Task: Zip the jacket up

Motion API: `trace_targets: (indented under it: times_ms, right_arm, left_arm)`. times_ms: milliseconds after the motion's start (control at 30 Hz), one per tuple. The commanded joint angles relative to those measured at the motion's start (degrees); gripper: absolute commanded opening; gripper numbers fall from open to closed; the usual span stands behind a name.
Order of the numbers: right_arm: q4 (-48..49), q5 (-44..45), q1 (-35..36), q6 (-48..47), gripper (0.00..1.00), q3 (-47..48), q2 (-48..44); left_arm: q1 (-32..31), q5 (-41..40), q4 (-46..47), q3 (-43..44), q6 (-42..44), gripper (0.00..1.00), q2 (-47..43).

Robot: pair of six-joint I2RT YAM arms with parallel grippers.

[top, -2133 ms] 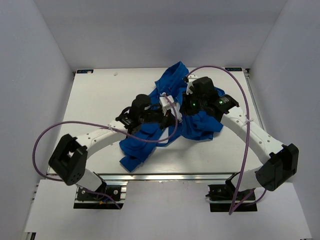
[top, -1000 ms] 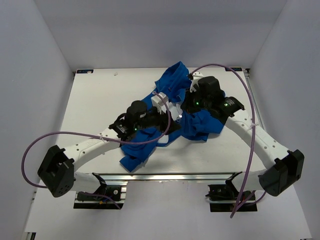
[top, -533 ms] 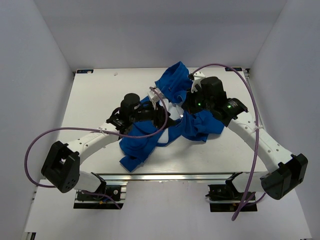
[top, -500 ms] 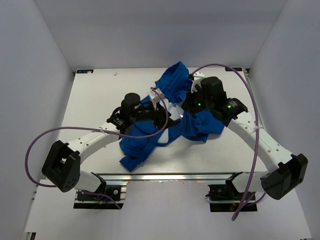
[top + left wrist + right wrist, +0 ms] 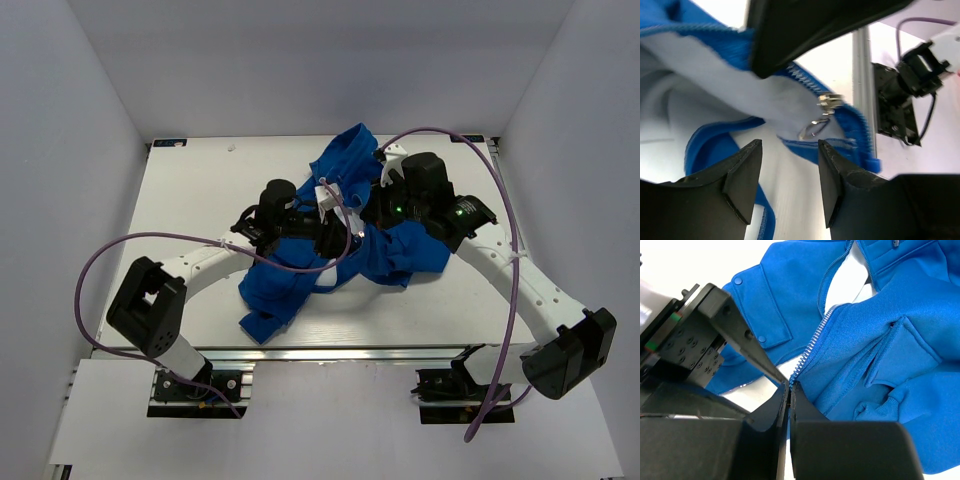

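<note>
Lying crumpled on the counter [image 5: 190, 190], the jacket [image 5: 405, 250] has its zipper edge [image 5: 812, 347] pinched in the right hand [image 5: 789, 389] — the left hand [image 5: 786, 175] gapes near the zipper slider [image 5: 829, 100], gripping nothing.

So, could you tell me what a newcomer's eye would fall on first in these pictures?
The bright blue jacket, crumpled in the middle of the top view, with the left arm and right arm meeting over it. Up close, the right end effector is shut on its zipper edge, while the silver slider hangs just beyond the open left end effector.
</note>
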Motion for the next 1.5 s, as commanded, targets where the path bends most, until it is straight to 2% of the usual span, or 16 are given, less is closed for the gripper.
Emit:
trace_targets:
  times_ms: [0, 467, 500, 533, 600, 733, 767, 833, 933, 1033, 1133, 1300, 1467]
  right_arm:
    - [1.92, -2.12, 0.1, -0.66, 0.0, 3.27, -0.91]
    - [1.04, -2.56, 0.1, -0.58, 0.0, 3.44, -0.65]
    - [1.13, -2.56, 0.19, -0.49, 0.0, 3.44, -0.74]
    - [1.04, -2.64, 0.19, -0.49, 0.0, 3.44, -0.74]
    - [1.13, -2.65, 0.1, -0.57, 0.0, 3.27, -1.0]
    - [0.95, -2.21, 0.19, -0.58, 0.0, 2.91, -1.09]
    - [0.86, -1.68, 0.19, -0.58, 0.0, 2.83, -1.18]
    - [0.6, -0.81, 0.1, -0.75, 0.0, 2.83, -1.18]
    - [0.07, 1.83, 0.1, -0.84, 0.0, 3.18, -1.09]
    - [-0.1, 5.08, 0.19, -0.93, 0.0, 3.35, -0.65]
    - [0.16, 6.23, 0.1, -0.93, 0.0, 3.53, 0.4]
    - [2.26, 6.05, 0.1, -0.05, 0.0, 4.67, 2.86]
    - [0.69, 12.54, 0.19, 1.09, 0.0, 8.36, 6.38]
  left_arm:
    - [-0.44, 7.29, 2.58, 2.23, 2.15, 0.58, -1.19]
    - [-2.29, 10.9, 2.58, 5.74, 5.05, 0.58, 1.89]
    - [-2.29, 10.55, 2.58, 6.01, 5.14, 0.55, 2.07]
    - [-2.38, 10.29, 2.05, 6.45, 5.4, 0.47, 2.24]
    - [-2.38, 10.37, 1.96, 6.8, 5.41, 0.38, 2.59]
    - [-2.47, 10.29, 1.26, 6.72, 5.4, 0.1, 1.81]
    - [-2.47, 8.98, 0.91, 6.63, 5.4, 0.0, 1.46]
    - [-2.47, 7.74, -1.2, 6.36, 6.54, 0.0, -0.12]
    - [-2.64, 3.01, -5.41, 5.84, 8.12, 0.0, -3.02]
    - [-3.43, -6.21, -11.11, 6.27, 9.18, 0.0, -5.65]
    - [-7.11, -14.92, -17.7, 7.59, 11.28, 0.0, -6.54]
    - [-12.39, -20.46, -25.44, 10.4, 12.79, 0.0, -6.28]
    - [-16.16, -35.48, -31.69, 11.81, 11.56, 0.0, -7.42]
